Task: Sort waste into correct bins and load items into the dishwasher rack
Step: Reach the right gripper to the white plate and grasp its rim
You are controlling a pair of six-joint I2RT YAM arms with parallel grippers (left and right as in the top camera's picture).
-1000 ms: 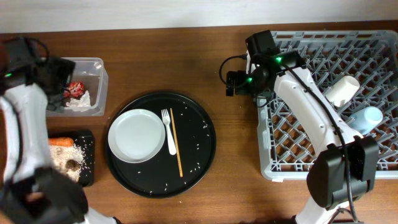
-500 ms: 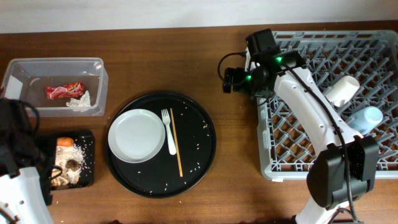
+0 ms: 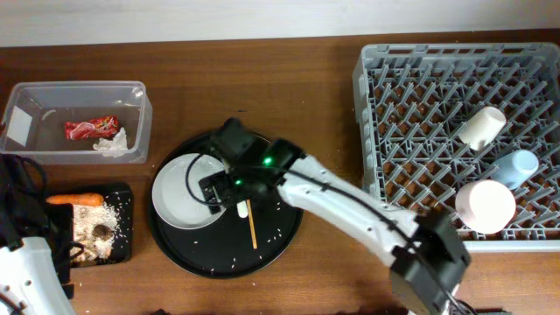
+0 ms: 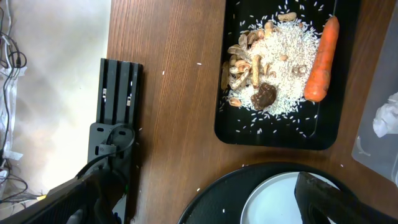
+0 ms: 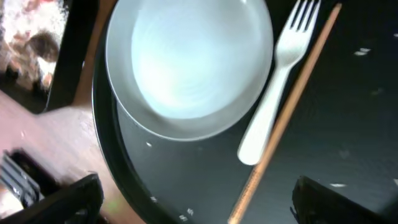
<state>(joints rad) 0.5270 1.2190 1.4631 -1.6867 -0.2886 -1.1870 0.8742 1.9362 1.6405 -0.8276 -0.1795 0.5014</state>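
Motion had carried the right tool (image 5: 196,194) from the dishwasher rack (image 3: 420,131) to the black tray (image 3: 282,223), where it hung spread wide and empty above the white fork (image 5: 281,87) beside the plate (image 5: 186,62), apparently next for loading.

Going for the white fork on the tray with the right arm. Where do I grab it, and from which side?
Grip the fork by its handle near the broad end, coming straight down with fingers across it. It lies flat on the tray; the upper handle crowds the plate rim, while the handle end has bare tray on that side. The chopstick lies close alongside and may get nudged.
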